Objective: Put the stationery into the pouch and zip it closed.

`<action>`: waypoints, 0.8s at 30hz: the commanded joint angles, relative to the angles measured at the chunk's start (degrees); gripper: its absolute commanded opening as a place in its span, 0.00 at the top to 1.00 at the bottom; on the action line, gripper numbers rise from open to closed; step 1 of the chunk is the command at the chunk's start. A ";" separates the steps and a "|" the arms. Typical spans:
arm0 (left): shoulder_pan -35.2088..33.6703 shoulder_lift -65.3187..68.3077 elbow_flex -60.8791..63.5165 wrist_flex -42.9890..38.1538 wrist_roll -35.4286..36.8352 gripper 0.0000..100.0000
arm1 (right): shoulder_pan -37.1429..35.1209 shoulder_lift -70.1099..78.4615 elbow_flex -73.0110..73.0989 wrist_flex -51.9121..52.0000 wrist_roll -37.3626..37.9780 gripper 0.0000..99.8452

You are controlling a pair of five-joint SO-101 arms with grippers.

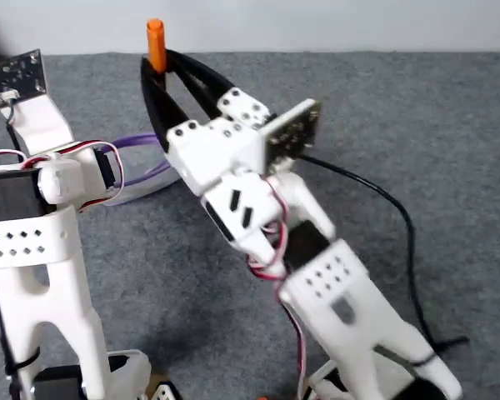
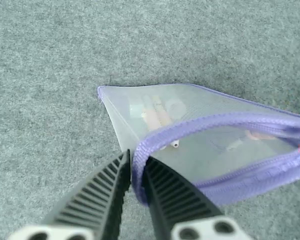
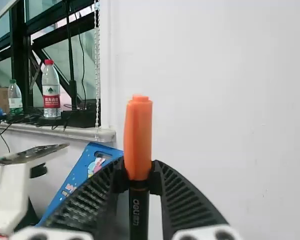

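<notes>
The purple-trimmed translucent pouch (image 2: 210,112) is pinched by the left gripper (image 2: 135,161); the orange-capped black pen (image 3: 138,135) is clamped upright in the right gripper (image 3: 138,175).

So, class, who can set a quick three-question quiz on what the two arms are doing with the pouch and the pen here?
1. True or false: the right gripper holds the orange-capped pen.
2. The left gripper has its fingers shut on: A) the purple zip edge of the pouch; B) an eraser; C) nothing.
3. Fill in: the pouch's mouth is ____ (open or zipped).

Key: 1 true; 2 A; 3 open.
</notes>
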 commanded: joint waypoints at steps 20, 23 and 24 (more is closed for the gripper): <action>0.26 0.00 -2.42 -0.70 0.44 0.99 | -5.85 -2.86 -0.26 2.51 0.62 0.99; 0.26 0.00 -2.42 -0.70 0.53 0.99 | -5.67 -2.42 0.00 3.30 0.62 0.99; 0.26 0.00 -2.42 -0.70 0.53 0.99 | -5.58 -1.54 0.00 3.30 0.62 0.99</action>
